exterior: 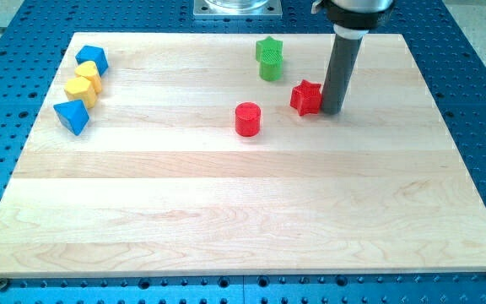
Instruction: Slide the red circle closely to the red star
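Note:
The red circle (pixel 247 119) stands on the wooden board near the middle, a little above centre. The red star (pixel 306 97) lies to its right and slightly higher, about a block's width away. My tip (pixel 331 111) rests on the board right beside the red star, on the star's right side, touching or nearly touching it. The rod rises straight up from there to the view's top. The red circle is on the far side of the star from my tip.
A green star (pixel 269 59) stands above the red pair near the board's top. At the view's upper left a blue block (pixel 92 58), two yellow blocks (pixel 88 74) (pixel 80 89) and a blue block (pixel 72 116) sit in a cluster.

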